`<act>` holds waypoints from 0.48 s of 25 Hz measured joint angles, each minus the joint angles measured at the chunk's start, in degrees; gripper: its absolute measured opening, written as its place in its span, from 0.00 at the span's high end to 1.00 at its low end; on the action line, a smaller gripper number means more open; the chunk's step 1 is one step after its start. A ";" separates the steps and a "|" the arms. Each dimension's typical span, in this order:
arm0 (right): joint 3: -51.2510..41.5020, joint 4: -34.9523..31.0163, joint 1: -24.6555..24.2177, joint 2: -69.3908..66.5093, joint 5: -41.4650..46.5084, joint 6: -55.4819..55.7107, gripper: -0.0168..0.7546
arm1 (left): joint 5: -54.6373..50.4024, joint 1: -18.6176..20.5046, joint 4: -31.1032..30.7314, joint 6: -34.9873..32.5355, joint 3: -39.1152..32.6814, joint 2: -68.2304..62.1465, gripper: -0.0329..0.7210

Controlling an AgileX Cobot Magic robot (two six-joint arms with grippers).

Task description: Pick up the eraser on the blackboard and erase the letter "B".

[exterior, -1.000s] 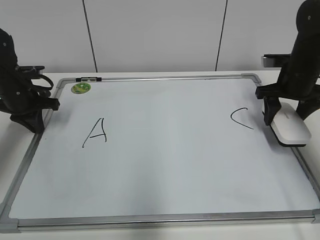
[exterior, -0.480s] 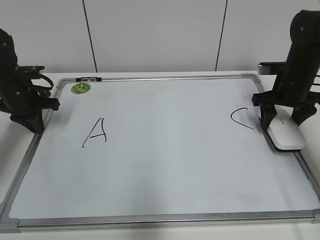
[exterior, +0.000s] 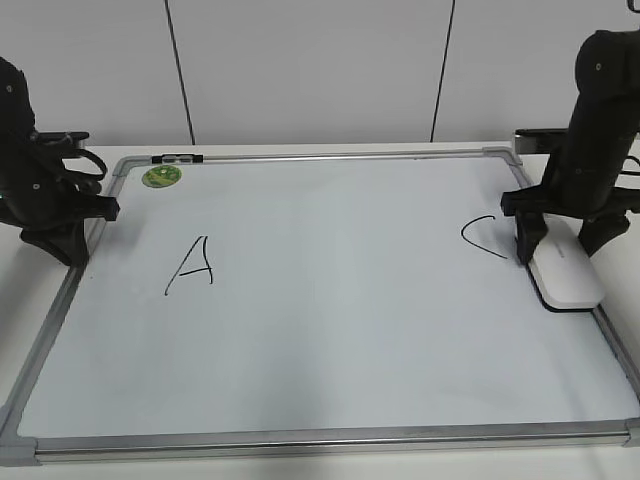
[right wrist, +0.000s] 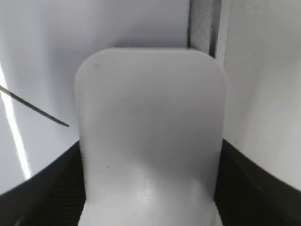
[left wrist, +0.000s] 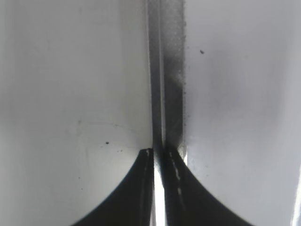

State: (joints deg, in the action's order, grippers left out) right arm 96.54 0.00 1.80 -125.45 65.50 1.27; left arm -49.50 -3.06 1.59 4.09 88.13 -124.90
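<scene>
The white eraser [exterior: 566, 273] lies flat at the right edge of the blackboard [exterior: 340, 330], just right of the black "C" [exterior: 482, 238]. My right gripper [exterior: 560, 238] stands over it and is letting go of the eraser, which fills the right wrist view [right wrist: 150, 117] between both fingers [right wrist: 150, 155]. No letter "B" shows anywhere; the middle of the board is bare. The black "A" [exterior: 192, 265] is at the left. My left gripper [exterior: 62, 240] is shut and empty at the board's left frame [left wrist: 160, 70], its tips together [left wrist: 160, 153].
A round green sticker [exterior: 161, 177] sits at the board's far left corner. The silver frame runs along the right edge beside the eraser [right wrist: 203, 23]. A stroke of the "C" shows in the right wrist view [right wrist: 37, 110]. A white wall stands behind the table.
My right gripper has come down and a little leftward with the eraser, from tilted above the right frame to flat on the board. The left arm has not moved.
</scene>
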 joint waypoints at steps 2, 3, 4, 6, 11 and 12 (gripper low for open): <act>0.00 0.00 0.00 0.00 -0.15 0.00 0.23 | 0.00 0.00 0.00 0.00 0.00 0.00 0.91; 0.00 0.00 0.00 0.00 -0.15 0.00 0.22 | 0.00 0.00 0.00 0.00 0.00 0.00 0.91; 0.00 0.00 0.00 0.00 -0.15 0.00 0.21 | 0.00 0.00 0.00 0.00 0.00 0.00 0.91; 0.13 0.00 0.00 0.00 0.23 0.00 0.21 | 0.00 0.00 0.00 0.00 0.00 0.00 0.91; 3.55 0.65 0.00 0.00 3.25 0.00 0.20 | 0.00 0.00 0.20 0.00 0.00 0.00 0.90; 4.49 0.81 0.00 0.00 3.46 0.00 0.20 | 0.00 0.00 0.20 0.00 0.00 0.00 0.90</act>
State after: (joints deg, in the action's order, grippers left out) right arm 101.03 0.81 1.80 -125.45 68.96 1.27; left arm -49.50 -3.06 1.79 4.09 88.13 -124.90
